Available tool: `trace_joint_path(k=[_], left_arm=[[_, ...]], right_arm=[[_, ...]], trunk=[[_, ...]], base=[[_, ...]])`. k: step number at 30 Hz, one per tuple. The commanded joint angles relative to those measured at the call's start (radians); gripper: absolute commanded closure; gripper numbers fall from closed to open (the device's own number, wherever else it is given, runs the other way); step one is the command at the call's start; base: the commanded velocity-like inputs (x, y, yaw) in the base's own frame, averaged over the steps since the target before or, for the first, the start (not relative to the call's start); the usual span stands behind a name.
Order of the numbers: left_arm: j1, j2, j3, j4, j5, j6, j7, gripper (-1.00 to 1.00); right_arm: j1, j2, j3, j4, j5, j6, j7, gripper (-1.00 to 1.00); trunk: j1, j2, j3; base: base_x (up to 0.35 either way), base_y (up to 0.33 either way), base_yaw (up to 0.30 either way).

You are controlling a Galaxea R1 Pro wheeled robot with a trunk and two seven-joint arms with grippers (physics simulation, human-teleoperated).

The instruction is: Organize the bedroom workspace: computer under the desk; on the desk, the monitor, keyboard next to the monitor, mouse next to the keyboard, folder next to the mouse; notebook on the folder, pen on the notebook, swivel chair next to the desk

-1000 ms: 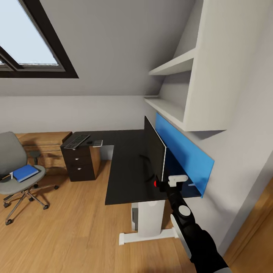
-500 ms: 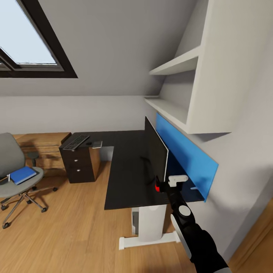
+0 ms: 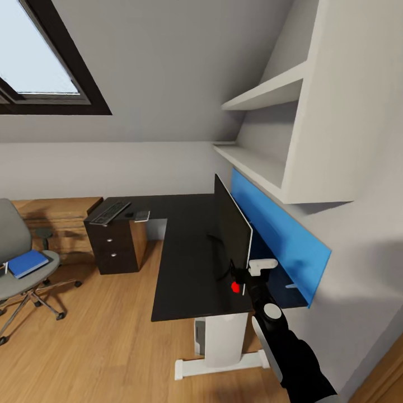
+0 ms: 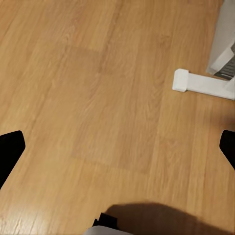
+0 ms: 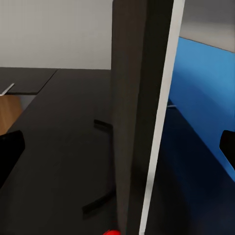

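Moving forward now, the whole view draws nearer while the right gripper (image 3: 246,275) stays by the monitor (image 3: 230,225), whose red dot sits lower than a moment ago. From the right wrist view the monitor's edge (image 5: 142,112) stands upright between the black fingers (image 5: 11,147), which are spread wide and holding nothing. The left gripper's fingers (image 4: 10,149) also sit wide apart, pointing down at the wood floor (image 4: 98,88). The monitor stands on the table (image 3: 184,263) near the blue back panel (image 3: 280,235). Far off, the keyboard (image 3: 109,212) lies over the drawer unit, and the folder (image 3: 23,263) waits on the swivel chair (image 3: 17,268). My advice: leave the screen standing, back the arm out straight without brushing its edge, then go for the keyboard.
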State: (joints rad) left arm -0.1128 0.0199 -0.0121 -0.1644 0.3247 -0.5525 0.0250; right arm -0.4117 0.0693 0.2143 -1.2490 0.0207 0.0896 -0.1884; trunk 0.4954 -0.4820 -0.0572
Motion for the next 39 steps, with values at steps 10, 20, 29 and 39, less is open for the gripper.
trace_joint_path(k=[10,20,29,39], left_arm=[[-0.001,0.0,-0.002,0.0,0.0,-0.003,0.003,-1.0],[-0.001,0.0,-0.001,0.0,0.0,-0.003,0.003,-1.0],[-0.001,0.0,0.0,0.0,0.0,-0.003,0.003,-1.0],[-0.001,0.0,0.0,0.0,0.0,-0.003,0.003,-1.0]], right_arm=[[-0.001,0.0,0.002,-0.001,0.002,0.007,-0.006,-1.0],[-0.001,0.0,0.002,-0.001,0.004,0.007,-0.006,-1.0],[-0.001,0.0,0.002,0.002,0.004,0.007,-0.006,-1.0],[-0.001,0.0,0.002,0.003,0.004,0.007,-0.006,-1.0]], trunk=[[0.001,-0.002,-0.002],[0.001,-0.002,-0.002],[0.001,-0.002,-0.002],[0.001,-0.002,-0.002]], base=[[0.043,-0.042,0.0],[0.105,-0.035,0.0],[0.089,-0.016,0.0],[0.087,-0.014,0.0]])
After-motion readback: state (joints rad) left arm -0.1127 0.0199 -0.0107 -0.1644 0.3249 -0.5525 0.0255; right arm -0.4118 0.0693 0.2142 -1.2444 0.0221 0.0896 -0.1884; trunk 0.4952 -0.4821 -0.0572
